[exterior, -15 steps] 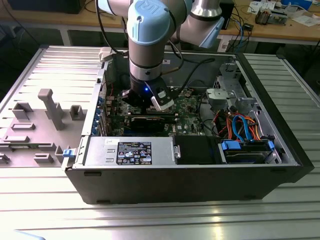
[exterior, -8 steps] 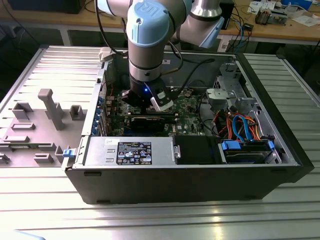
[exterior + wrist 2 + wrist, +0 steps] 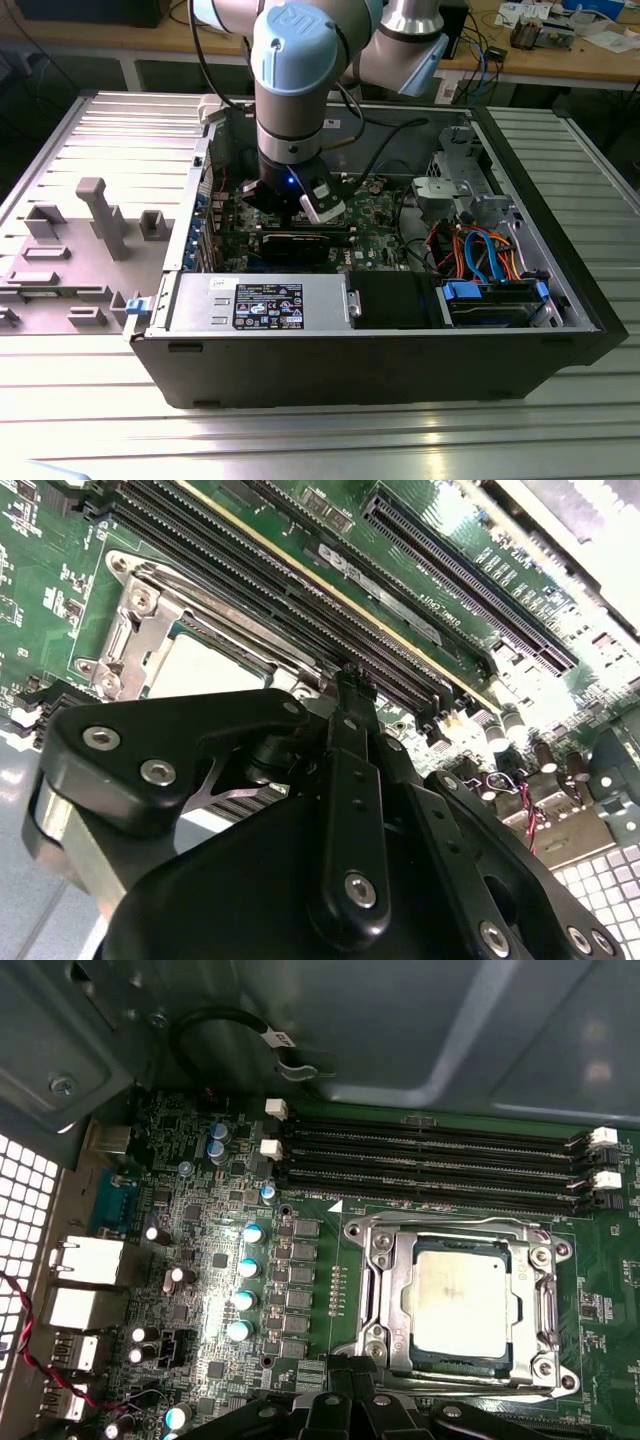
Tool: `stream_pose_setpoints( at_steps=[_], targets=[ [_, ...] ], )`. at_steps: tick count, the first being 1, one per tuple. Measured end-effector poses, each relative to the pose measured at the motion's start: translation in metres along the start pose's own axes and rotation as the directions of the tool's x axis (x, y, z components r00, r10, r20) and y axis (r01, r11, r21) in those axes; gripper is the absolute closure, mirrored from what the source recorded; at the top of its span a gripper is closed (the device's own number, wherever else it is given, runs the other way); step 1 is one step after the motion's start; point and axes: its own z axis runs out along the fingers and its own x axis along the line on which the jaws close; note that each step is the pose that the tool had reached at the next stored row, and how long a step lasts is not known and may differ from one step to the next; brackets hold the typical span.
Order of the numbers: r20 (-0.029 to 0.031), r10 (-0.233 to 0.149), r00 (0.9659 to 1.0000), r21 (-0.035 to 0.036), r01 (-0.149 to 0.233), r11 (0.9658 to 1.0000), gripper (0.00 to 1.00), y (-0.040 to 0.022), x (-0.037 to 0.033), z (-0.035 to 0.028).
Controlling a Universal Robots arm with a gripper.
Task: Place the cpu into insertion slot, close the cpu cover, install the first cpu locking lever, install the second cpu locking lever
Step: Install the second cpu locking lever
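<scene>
The cpu (image 3: 460, 1300) lies flat in the insertion slot (image 3: 372, 1344) on the green board, its silvery top showing. The cpu cover (image 3: 386, 1285) rests down around it as a metal frame. One thin wire lever (image 3: 450, 1224) runs along the side by the memory slots, and a second rod (image 3: 470, 1384) lies along the opposite side. In the second wrist view the cpu (image 3: 200, 665) and the cpu cover (image 3: 140, 615) sit just beyond my gripper (image 3: 350, 680). Its black fingers look shut with nothing between them, low over the socket's edge. In the exterior view the gripper (image 3: 322, 205) reaches down inside the open case.
Long memory slots (image 3: 430, 1165) run beside the socket, and capacitors (image 3: 245, 1280) stand on its other side. A black graphics card (image 3: 300, 240) lies near the gripper. The power supply (image 3: 260, 300) fills the case's near side, and a drive cage with cables (image 3: 490, 260) stands on the exterior view's right.
</scene>
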Motion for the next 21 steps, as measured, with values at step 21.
stream_pose_setpoints(
  at_steps=[21],
  targets=[
    [0.0029, 0.005, 1.0000, -0.0149, -0.005, 0.9999, 0.89, 0.0034, 0.0026, 0.0046]
  ],
)
